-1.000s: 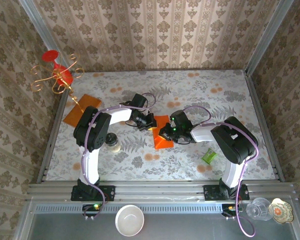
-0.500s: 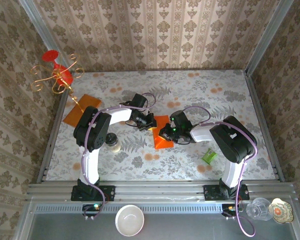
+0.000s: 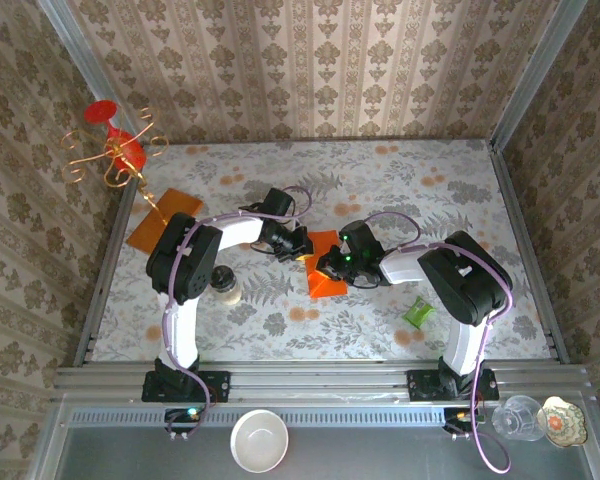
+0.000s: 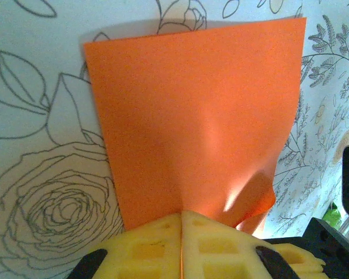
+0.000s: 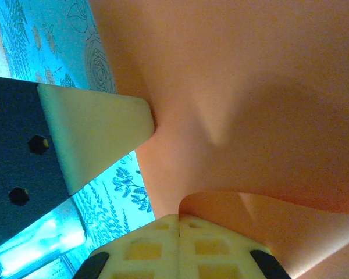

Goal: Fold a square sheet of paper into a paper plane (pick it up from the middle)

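Red-orange and thin, the square sheet of paper (image 4: 198,116) lies in the middle of the worktop (image 3: 430,190), with one corner buckled up. It looks light, limp and easily creased, so pinching an edge suits it. The left end effector (image 4: 181,232) is pinched shut on its near edge. The right end effector (image 5: 179,232) seems clamped on a curled flap, though that view is very close. A small jar (image 3: 226,287), a green packet (image 3: 417,313) and a duller orange sheet (image 3: 163,220) lie well apart and block nothing.

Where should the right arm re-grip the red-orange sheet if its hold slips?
Pinch the raised curl beside the left gripper, coming in low from the right arm's side. The rest of the red-orange sheet is bowed, with its far edge only a little off the table. The right gripper has its jaws shut on the sheet now.
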{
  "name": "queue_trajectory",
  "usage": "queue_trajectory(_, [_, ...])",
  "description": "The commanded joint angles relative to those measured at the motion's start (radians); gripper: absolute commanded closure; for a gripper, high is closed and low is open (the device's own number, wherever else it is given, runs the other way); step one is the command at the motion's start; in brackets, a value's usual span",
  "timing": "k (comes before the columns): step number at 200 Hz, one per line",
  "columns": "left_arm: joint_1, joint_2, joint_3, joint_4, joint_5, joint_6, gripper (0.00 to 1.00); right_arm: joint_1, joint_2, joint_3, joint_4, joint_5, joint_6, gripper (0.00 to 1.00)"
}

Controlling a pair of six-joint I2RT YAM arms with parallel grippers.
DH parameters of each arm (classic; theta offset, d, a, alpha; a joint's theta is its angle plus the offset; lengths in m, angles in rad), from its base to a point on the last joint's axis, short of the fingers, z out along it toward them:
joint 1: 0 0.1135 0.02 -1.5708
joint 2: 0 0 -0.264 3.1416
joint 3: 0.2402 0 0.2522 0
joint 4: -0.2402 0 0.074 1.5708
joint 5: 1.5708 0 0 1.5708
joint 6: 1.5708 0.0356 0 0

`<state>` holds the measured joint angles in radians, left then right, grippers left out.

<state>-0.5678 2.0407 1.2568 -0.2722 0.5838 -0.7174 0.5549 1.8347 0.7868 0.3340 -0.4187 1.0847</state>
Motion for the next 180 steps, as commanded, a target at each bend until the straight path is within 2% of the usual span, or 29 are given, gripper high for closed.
queue_trajectory(1, [-0.004,0.005,-0.033,-0.049,-0.037,0.012,0.9,0.004,0.016,0.011,-0.013,0.03,0.004,1.0])
queue_trajectory(132, [-0.004,-0.008,-0.033,-0.048,-0.035,0.009,0.9,0.004,0.045,0.019,-0.056,0.007,-0.009,0.98])
queue_trajectory(180, [0.019,-0.06,-0.015,-0.046,-0.027,-0.006,0.88,0.004,0.047,0.02,-0.097,0.017,-0.015,0.88])
